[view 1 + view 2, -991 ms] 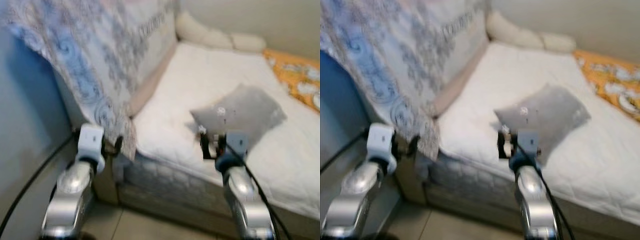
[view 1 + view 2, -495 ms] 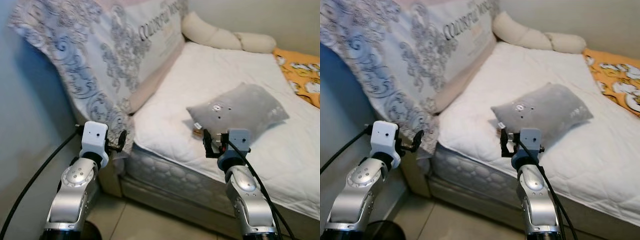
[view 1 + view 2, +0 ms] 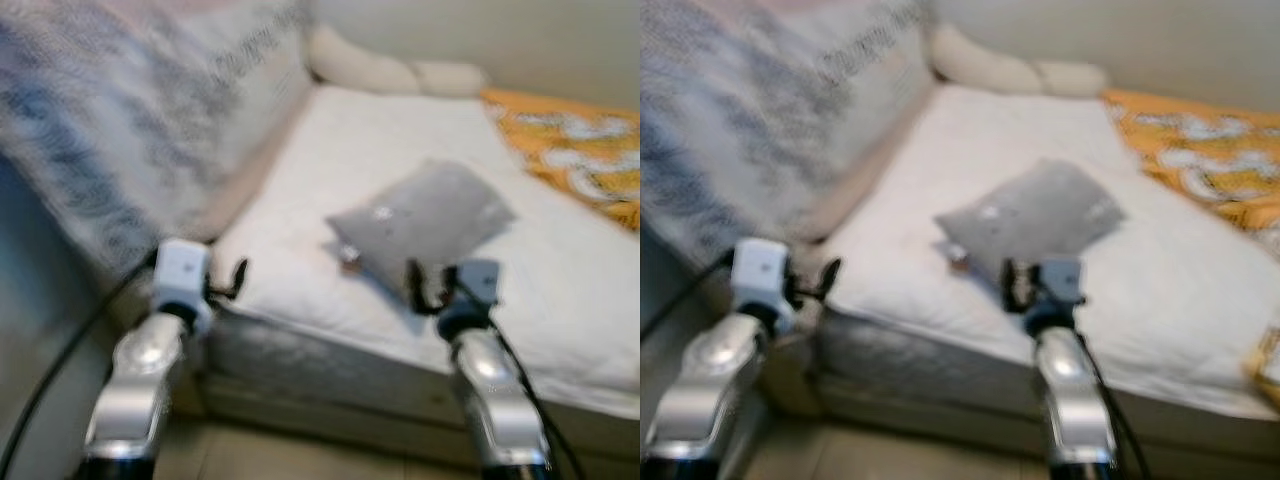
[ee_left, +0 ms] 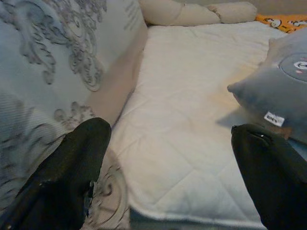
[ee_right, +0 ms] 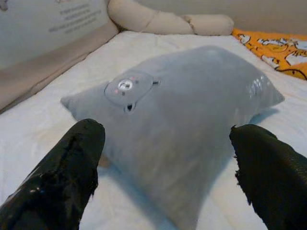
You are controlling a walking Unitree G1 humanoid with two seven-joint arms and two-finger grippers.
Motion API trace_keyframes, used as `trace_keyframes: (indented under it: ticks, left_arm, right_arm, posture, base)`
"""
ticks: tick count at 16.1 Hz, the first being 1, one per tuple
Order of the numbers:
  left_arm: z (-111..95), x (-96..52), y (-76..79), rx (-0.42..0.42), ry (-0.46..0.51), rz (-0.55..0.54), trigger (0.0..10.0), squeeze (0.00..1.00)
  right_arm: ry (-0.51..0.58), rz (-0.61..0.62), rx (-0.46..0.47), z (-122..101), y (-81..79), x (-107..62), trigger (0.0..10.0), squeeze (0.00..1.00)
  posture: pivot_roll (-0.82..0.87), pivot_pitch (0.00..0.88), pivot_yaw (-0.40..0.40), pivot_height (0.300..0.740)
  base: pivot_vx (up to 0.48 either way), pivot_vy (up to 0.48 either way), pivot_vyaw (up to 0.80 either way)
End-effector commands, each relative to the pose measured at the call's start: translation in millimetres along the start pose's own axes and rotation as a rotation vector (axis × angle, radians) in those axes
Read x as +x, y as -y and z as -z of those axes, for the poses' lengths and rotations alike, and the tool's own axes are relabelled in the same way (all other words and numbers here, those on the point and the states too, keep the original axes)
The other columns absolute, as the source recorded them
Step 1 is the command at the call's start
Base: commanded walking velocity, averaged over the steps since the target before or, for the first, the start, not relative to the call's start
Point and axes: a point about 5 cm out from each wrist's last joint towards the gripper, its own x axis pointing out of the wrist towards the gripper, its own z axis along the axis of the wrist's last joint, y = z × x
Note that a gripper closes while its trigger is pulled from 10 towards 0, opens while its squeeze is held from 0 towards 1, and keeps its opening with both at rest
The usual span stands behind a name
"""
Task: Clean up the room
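The soft grey rectangular pillow (image 5: 182,129) is lying on the white quilted bed (image 4: 192,124) straight ahead of the right tool (image 5: 168,158), whose fingers are gaping wide. It should be closing in squarely on the near edge. The left tool (image 4: 168,163) is hovering wide too, beside the patterned cover (image 4: 53,57).

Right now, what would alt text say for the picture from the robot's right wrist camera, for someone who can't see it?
A grey pillow with a small round bear-face patch lies on a white quilted mattress, framed by the right gripper's two black fingers, spread wide apart. Behind it are a cream bolster cushion and an orange patterned blanket.
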Motion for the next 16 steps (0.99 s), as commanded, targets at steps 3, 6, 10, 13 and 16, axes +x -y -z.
trace_keyframes:
  ticks: [3, 6, 10, 13, 16]
  left_arm:
    - [-4.4, 3.9, 5.7, -0.005, 0.016, 0.022, 10.0, 0.67]
    - [-4.4, 4.2, 5.0, -0.009, 0.013, 0.021, 10.0, 0.67]
    - [-4.4, 4.8, 4.9, -0.010, 0.011, 0.023, 10.0, 0.67]
    - [-4.5, 5.1, 4.8, -0.013, 0.011, 0.026, 10.0, 0.67]
    - [-4.9, 5.6, 5.4, -0.014, 0.012, 0.025, 10.0, 0.67]
  right_arm:
    - [0.019, 0.023, -0.014, -4.5, 7.8, 2.1, 10.0, 0.00]
    - [0.011, 0.009, 0.001, -4.0, 6.1, 3.0, 10.0, 0.00]
    - [0.013, 0.006, -0.007, -4.1, 5.4, 3.7, 10.0, 0.00]
    - [0.008, 0.001, -0.007, -3.4, 4.5, 4.1, 10.0, 0.00]
    - [0.007, 0.004, -0.021, -3.2, 5.7, 4.9, 10.0, 0.00]
  posture:
    - [0.03, 0.000, -0.039, 0.740]
    - [0.03, 0.000, -0.038, 0.740]
    - [0.03, 0.000, -0.036, 0.740]
    - [0.04, 0.000, -0.037, 0.740]
    - [0.04, 0.000, -0.037, 0.740]
  base:
    - [0.257, 0.000, 0.00]
    - [0.256, 0.000, -0.18]
    - [0.257, 0.000, -0.11]
    - [0.257, 0.000, -0.27]
    - [0.264, 0.000, -0.27]
